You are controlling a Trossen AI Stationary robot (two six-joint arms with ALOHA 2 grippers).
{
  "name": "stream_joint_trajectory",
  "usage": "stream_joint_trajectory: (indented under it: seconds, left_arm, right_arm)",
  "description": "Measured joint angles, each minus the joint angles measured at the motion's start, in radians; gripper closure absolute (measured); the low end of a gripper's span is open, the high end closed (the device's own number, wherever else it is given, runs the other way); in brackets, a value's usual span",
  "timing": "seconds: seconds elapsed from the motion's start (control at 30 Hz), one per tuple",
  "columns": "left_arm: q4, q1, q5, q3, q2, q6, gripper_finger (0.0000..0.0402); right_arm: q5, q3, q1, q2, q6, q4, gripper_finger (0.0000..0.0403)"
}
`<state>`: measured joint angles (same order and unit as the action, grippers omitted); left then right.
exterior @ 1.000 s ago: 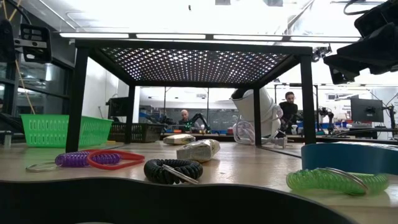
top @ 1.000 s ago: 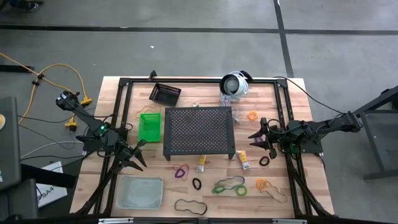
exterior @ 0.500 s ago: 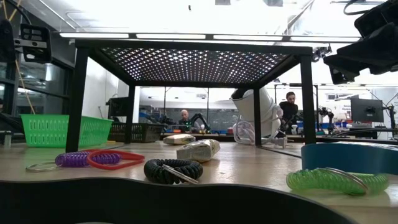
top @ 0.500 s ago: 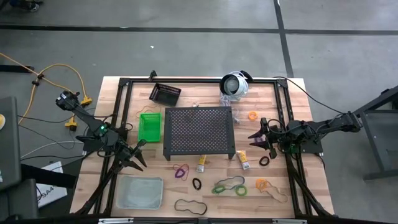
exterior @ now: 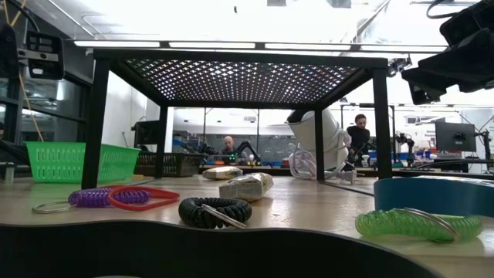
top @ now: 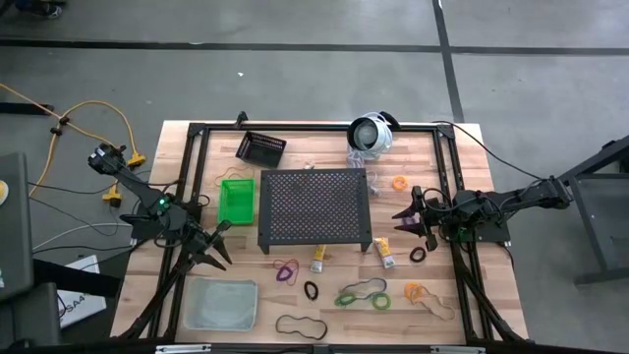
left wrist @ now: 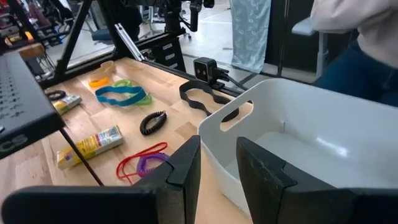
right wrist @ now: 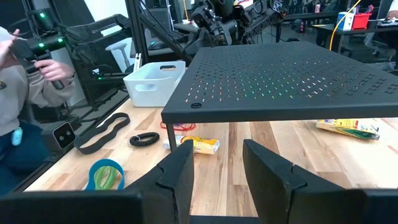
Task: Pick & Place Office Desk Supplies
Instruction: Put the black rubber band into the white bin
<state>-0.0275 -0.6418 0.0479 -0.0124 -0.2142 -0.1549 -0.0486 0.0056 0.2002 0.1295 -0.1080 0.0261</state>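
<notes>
- Rubber bands and loops [top: 360,293] lie scattered on table [top: 462,157] in front of perforated stand [top: 314,206].
- My left gripper [top: 218,246] hovers beside clear bin [top: 222,303], fingers parted, empty.
- My right gripper [top: 407,218] likewise, near black loop [top: 418,255].

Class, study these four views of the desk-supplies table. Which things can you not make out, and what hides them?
- Black bin contents: high view, too small.
- Clear bin far side: left wrist view, cut off by the edge.
- Table under the black stand: high view, hidden by its perforated top.
- Tube labels: too small.

Two dark jointed arms, green indicator light, angular black fingers [left wrist: 186,168]
</notes>
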Motion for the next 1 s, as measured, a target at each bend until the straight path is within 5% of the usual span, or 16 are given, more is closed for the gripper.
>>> stream_joint_trajectory:
  seconds: [0.6, 1.0]
  left_arm:
    - [-0.055, 0.000, -0.115, -0.126, -0.009, -0.028, 0.0304]
    - [0.109, 0.000, -0.141, -0.464, -0.241, -0.040, 0.0304]
  right_arm:
    - [0.000, 0.000, 0.000, 0.000, 0.000, 0.000, 0.0277]
    - [0.000, 0.000, 0.000, 0.000, 0.000, 0.000, 0.0277]
